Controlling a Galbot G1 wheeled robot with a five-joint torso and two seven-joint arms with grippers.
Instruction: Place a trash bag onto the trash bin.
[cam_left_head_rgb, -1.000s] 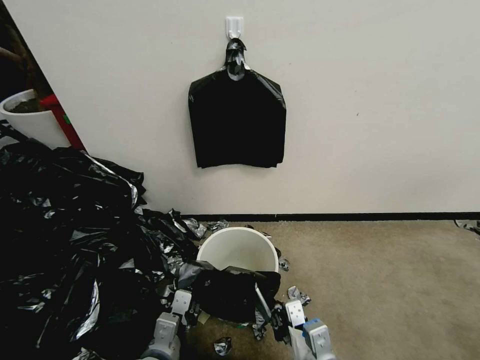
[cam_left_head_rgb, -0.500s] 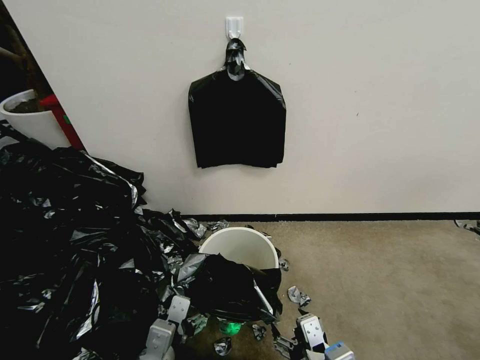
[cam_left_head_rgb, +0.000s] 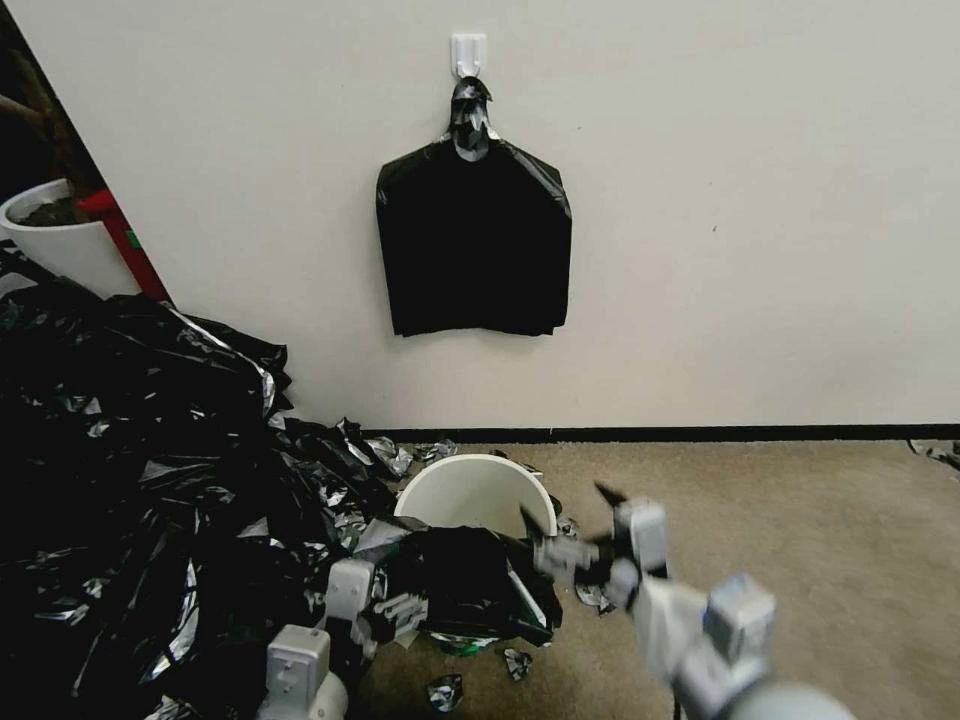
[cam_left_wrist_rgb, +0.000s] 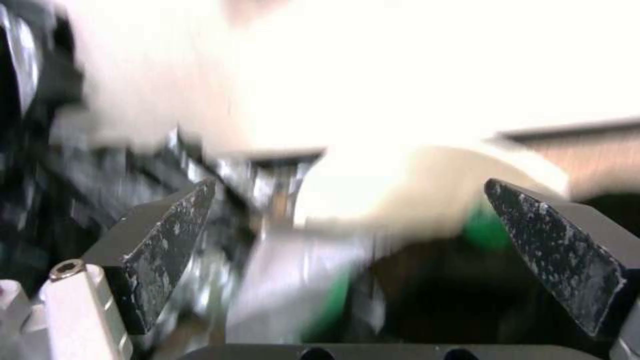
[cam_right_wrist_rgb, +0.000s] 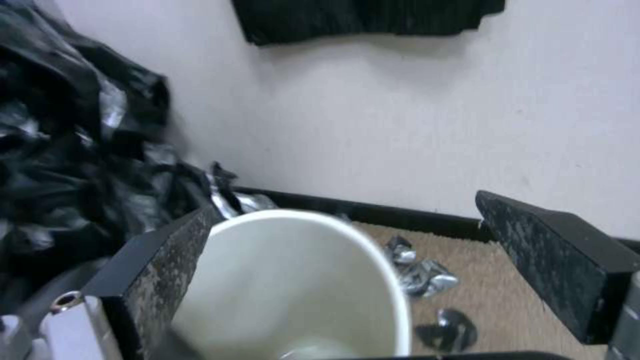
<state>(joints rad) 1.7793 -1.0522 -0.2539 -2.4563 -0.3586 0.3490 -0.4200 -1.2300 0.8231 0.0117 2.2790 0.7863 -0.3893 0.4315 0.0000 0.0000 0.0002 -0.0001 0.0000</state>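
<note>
Trash bag (cam_left_head_rgb: 470, 590) drapes only the near rim of the trash bin (cam_left_head_rgb: 478, 495); both grippers, left gripper (cam_left_head_rgb: 400, 612) and right gripper (cam_left_head_rgb: 585, 550), have jaws spread, so the unheld bag may slip off.

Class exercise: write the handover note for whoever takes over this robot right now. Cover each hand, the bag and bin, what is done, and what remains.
Left hand: open, low beside the trash bag.
Right hand: open, holding nothing, raised at the right of the trash bin rim.
Bag: draped in a crumpled heap over the bin's near edge.
Bin: upright on the carpet by the wall, mouth mostly uncovered.
Done: bag brought to the bin.
Left: spread the bag's mouth around the whole rim.
</note>
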